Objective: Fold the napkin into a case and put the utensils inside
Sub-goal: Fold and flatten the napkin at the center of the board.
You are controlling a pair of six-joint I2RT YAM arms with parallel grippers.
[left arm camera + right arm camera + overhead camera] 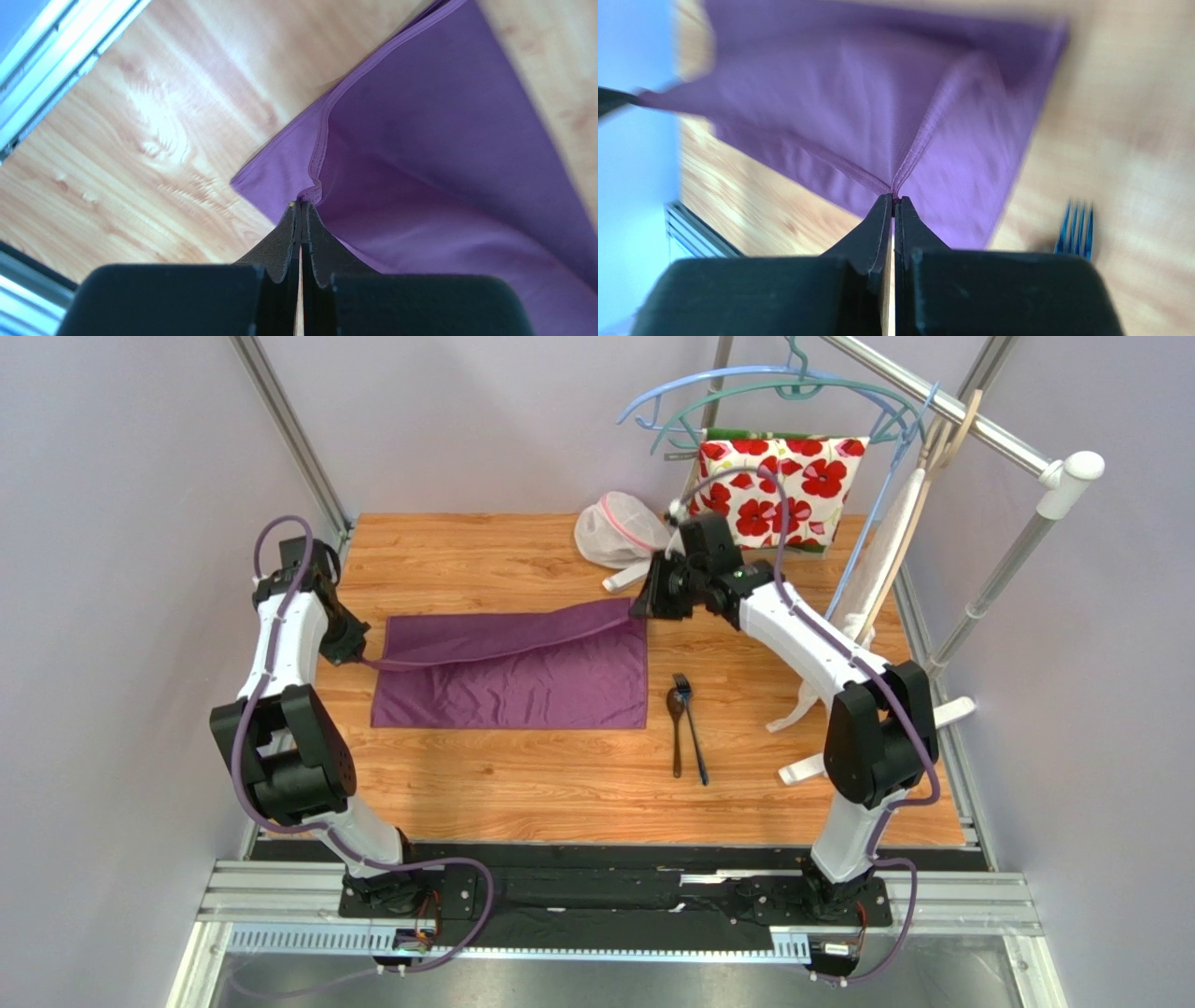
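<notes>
Napkin (519, 679): soft matt plum cloth, lightly creased, stitched hem. Surface (561, 784): smooth wood grain, slight sheen. Utensils (676, 707): dark metal, bluish gloss.

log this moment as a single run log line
left gripper: shut on napkin left corner | right gripper: shut on napkin right corner | utensils: on table, right of napkin, untouched | fold: not finished

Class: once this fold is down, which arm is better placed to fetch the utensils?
Probably the right. The utensils lie just right of the napkin, nearer the right end effector; the left end effector pinches the opposite corner, across the cloth.
</notes>
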